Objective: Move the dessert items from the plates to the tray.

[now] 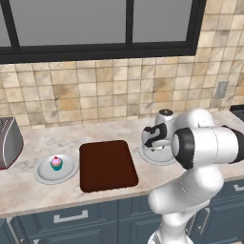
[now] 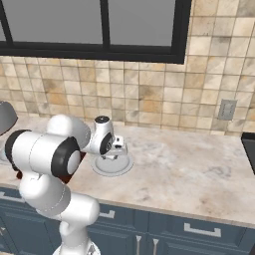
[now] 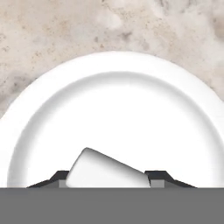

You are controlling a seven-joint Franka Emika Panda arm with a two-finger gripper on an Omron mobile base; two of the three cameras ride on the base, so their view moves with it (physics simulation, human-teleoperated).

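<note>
Pincer [image 3: 109, 184] tips straddled the white block [image 3: 105, 171] on the right-hand plate [image 3: 113, 87], not visibly clamped on it, and since the block lay skewed between them, closing risked twisting it free short of the tray [image 1: 107, 165].

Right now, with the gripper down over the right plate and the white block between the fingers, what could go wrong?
1. In the hand view the white block sits skewed between the fingertips, so closing may twist it or squeeze it out.
2. The gripper is low over the right plate; pressing further could hit or shove it.
3. The tray lies to the left; a low carry might clip the plate's rim.
</note>
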